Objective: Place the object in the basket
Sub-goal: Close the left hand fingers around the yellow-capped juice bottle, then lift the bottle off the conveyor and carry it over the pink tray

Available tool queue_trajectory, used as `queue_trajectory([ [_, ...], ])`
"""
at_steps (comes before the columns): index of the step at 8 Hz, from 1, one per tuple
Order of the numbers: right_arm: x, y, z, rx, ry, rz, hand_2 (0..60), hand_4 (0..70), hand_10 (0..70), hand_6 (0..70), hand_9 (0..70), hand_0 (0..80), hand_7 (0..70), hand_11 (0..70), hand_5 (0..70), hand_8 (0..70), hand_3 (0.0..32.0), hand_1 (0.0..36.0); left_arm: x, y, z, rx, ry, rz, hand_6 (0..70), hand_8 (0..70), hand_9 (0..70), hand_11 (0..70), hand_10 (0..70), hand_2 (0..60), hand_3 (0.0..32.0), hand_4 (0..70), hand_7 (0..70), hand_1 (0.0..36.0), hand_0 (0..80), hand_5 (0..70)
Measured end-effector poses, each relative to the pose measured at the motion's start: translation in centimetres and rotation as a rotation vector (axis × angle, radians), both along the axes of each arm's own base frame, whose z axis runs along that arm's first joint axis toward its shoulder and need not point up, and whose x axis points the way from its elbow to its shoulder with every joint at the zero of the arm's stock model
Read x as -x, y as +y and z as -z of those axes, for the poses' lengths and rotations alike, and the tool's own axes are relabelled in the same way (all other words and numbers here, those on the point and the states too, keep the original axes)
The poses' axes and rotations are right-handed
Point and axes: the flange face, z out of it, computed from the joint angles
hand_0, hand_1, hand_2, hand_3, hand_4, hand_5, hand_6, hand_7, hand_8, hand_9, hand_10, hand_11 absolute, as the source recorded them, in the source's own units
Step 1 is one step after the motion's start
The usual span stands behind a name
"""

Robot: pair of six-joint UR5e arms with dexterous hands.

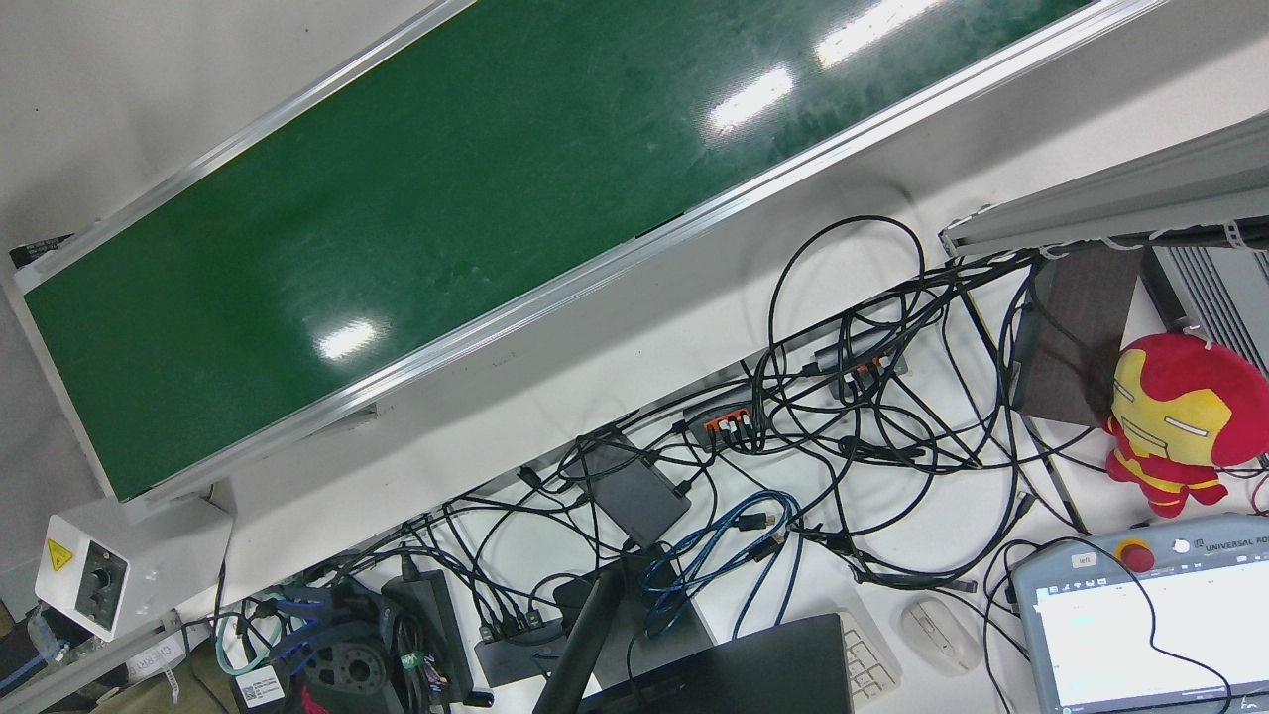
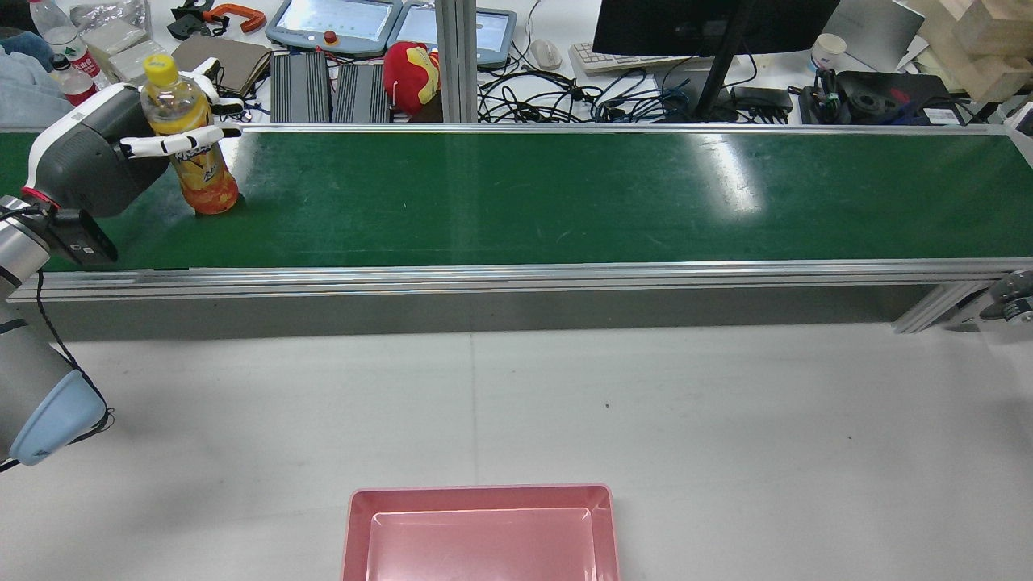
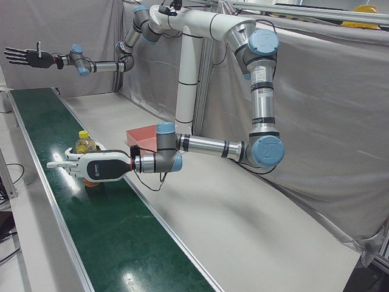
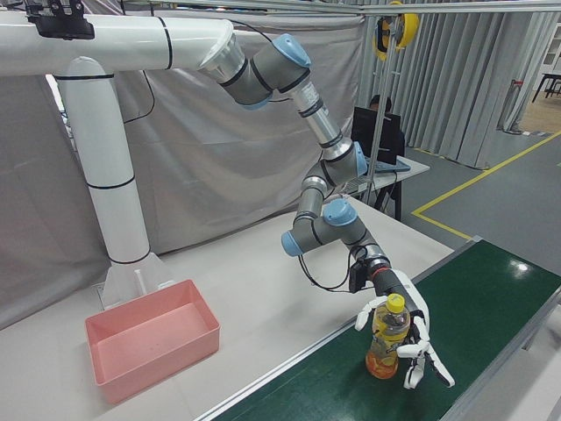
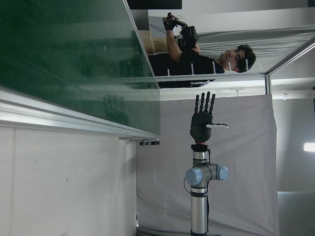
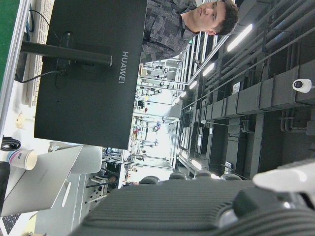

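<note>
An orange drink bottle (image 2: 194, 153) with a yellow cap stands on the green conveyor belt (image 2: 565, 194) near its left end. It also shows in the right-front view (image 4: 388, 338) and the left-front view (image 3: 85, 143). My left hand (image 2: 89, 161) is at the bottle, its white fingers (image 4: 421, 360) closed around it. My right hand (image 3: 27, 58) is raised in the air beyond the belt's far end, fingers apart and empty; the left hand view shows it too (image 5: 203, 118). The pink basket (image 2: 480, 532) sits empty on the white table.
Behind the belt is a desk with tangled cables (image 1: 843, 397), a monitor (image 2: 710, 24), teach pendants (image 2: 335, 20) and a red plush toy (image 2: 411, 73). The white table (image 2: 646, 403) lies between belt and basket. Grey curtains (image 3: 316, 121) stand behind the arms.
</note>
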Motion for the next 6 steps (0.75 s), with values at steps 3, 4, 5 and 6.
queue_trajectory([
  [3, 0.0, 0.0, 0.1, -0.002, 0.000, 0.000, 0.0, 0.0, 0.0, 0.0, 0.0, 0.0, 0.0, 0.0, 0.0, 0.0, 0.0, 0.0, -0.3, -0.3, 2.1, 0.014, -0.002, -0.008, 70.0, 70.0, 70.0, 70.0, 65.7, 60.0, 0.0, 70.0, 70.0, 36.0, 80.0, 70.0],
  [4, 0.0, 0.0, 0.1, -0.002, 0.000, -0.001, 0.0, 0.0, 0.0, 0.0, 0.0, 0.0, 0.0, 0.0, 0.0, 0.0, 0.0, 0.0, -0.2, 0.2, 3.3, -0.002, 0.007, -0.014, 70.0, 70.0, 70.0, 70.0, 61.7, 60.0, 0.0, 70.0, 70.0, 36.0, 80.0, 70.0],
  [5, -0.1, 0.0, 0.1, -0.003, 0.000, -0.001, 0.0, 0.0, 0.0, 0.0, 0.0, 0.0, 0.0, 0.0, 0.0, 0.0, 0.0, 0.0, -0.7, 1.5, 5.3, -0.034, 0.025, -0.041, 70.0, 70.0, 70.0, 70.0, 60.5, 60.0, 0.0, 70.0, 70.0, 36.0, 80.0, 70.0],
  [6, -0.1, 0.0, 0.1, -0.003, 0.000, -0.001, 0.0, 0.0, 0.0, 0.0, 0.0, 0.0, 0.0, 0.0, 0.0, 0.0, 0.0, 0.0, -2.6, 3.8, 7.7, -0.074, 0.039, -0.110, 70.0, 70.0, 70.0, 70.0, 59.2, 60.0, 0.0, 70.0, 70.0, 36.0, 80.0, 70.0],
])
